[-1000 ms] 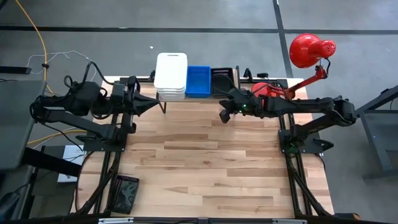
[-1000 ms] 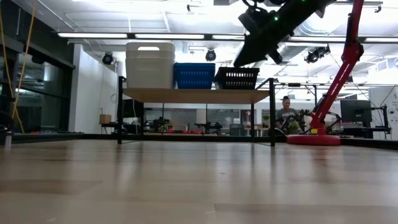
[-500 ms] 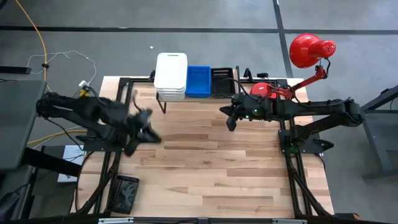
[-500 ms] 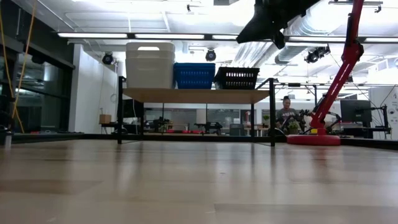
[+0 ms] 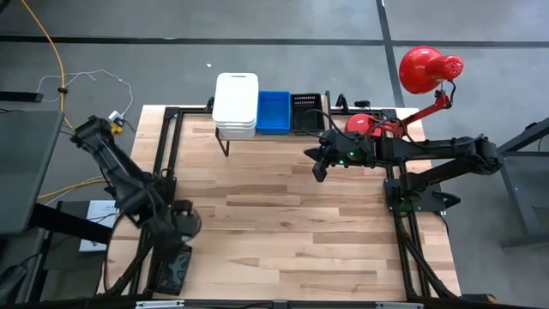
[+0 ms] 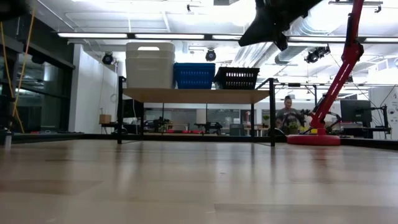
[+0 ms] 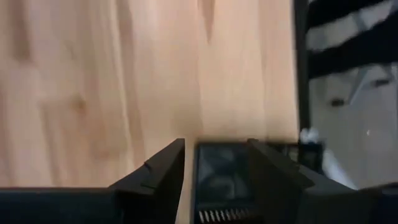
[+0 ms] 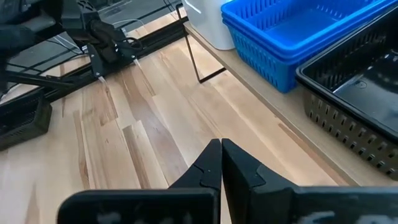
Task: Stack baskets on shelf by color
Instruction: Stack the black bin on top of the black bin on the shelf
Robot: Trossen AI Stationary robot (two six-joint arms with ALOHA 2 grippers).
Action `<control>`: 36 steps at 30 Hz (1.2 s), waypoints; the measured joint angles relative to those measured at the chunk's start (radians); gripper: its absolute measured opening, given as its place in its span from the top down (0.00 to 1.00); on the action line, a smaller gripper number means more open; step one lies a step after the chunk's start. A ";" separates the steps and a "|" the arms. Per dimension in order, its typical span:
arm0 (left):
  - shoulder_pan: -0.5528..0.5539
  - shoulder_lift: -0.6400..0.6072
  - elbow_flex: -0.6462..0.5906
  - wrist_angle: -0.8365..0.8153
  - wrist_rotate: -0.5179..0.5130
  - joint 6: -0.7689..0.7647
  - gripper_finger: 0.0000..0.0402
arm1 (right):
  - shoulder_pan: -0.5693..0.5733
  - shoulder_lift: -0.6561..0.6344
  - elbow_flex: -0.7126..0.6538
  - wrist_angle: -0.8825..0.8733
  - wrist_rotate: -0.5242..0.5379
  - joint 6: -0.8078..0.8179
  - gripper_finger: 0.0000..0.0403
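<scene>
A wooden desk [image 5: 292, 223] was seen from above, with a low shelf [image 5: 274, 136] standing along its far edge. On the shelf sat three groups of baskets side by side: a stack of white baskets [image 5: 236, 104] at the left end, blue baskets [image 5: 274, 112] in the middle touching the white ones, and a black mesh basket [image 5: 308, 110] at the right end. In the low view the white stack [image 6: 150, 65] rose tallest, with the blue baskets [image 6: 194, 75] and the black mesh basket [image 6: 237, 78] lower beside it on the plank.

The right gripper [image 5: 318, 166] hung above the desk just in front of the shelf's right end, near the black mesh basket but apart from it. In the right wrist view its jaws were clenched together and empty [image 8: 221, 163], with the blue baskets [image 8: 292, 37] and the black mesh basket [image 8: 357, 93] ahead of them and off to one side.

The left gripper [image 5: 177, 225] was at the near left part of the desk, well apart from the shelf and all the baskets there. In the left wrist view its jaws were released, spread apart with nothing between them [image 7: 216, 163], and they pointed down over a dark slotted object [image 7: 224, 177] lying at the desk's edge. From above, that dark object [image 5: 174, 268] lay at the near left corner, just beside the left gripper.

A red desk lamp [image 5: 420, 73] stood at the far right corner.
</scene>
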 joint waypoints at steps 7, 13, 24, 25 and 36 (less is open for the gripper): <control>-0.154 0.017 -0.215 0.155 -0.029 -0.185 0.59 | 0.000 0.000 0.000 -0.015 0.000 -0.002 1.00; -0.195 0.077 -0.277 0.180 -0.011 -0.205 0.59 | 0.000 0.000 0.000 -0.024 0.000 0.000 1.00; -0.202 0.222 -0.278 0.259 0.041 -0.171 0.64 | 0.000 -0.016 0.000 -0.037 -0.039 0.016 1.00; -0.202 0.226 -0.278 0.261 0.043 -0.171 0.68 | 0.000 -0.028 0.000 -0.038 -0.057 0.023 1.00; 0.024 0.094 -0.176 0.230 -0.085 -0.038 0.99 | 0.054 -0.226 0.000 -0.024 -0.074 0.037 1.00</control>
